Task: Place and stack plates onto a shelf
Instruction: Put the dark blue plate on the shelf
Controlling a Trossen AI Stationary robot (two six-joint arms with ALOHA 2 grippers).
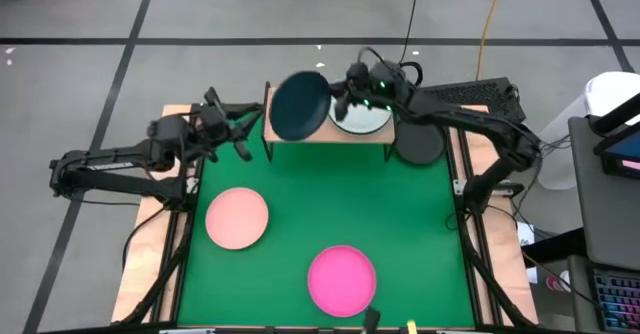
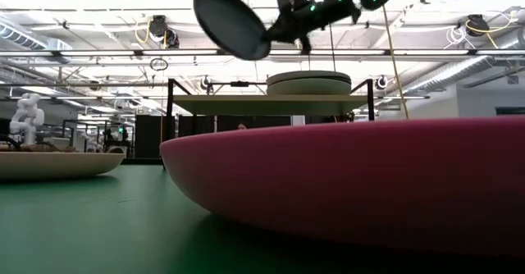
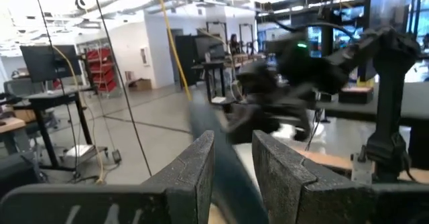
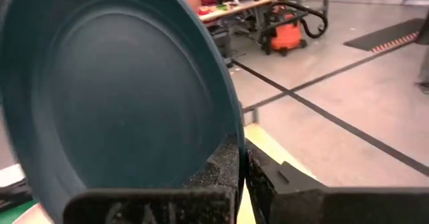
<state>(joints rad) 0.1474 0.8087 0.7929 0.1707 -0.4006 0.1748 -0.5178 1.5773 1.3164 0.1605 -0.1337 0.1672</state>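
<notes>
A: What sits on the shelf [image 1: 325, 137]?

B: A small stack of plates [image 1: 363, 120] on its right half, whitish on top in the high view; the low view shows it as a thick pale disc [image 2: 309, 83] on the board. The left half is under a dark plate [image 1: 299, 107] held in the air, tilted.

A: Who holds it?

B: The right gripper [image 1: 338, 100], its fingers clamped on the plate's rim; the right wrist view shows the dark teal-grey plate [image 4: 114, 90] pinched between them. That arm reaches over the shelf from the right.

A: And the left gripper [image 1: 243, 137]?

B: Off the shelf's left end, above the mat's edge, fingers apart with nothing between them.

A: The rest?

B: A pale pink plate [image 1: 237, 218] and a magenta plate [image 1: 342, 280] lie on the green mat [image 1: 330, 204], well apart. Another dark plate [image 1: 419, 142] lies just right of the shelf.
</notes>
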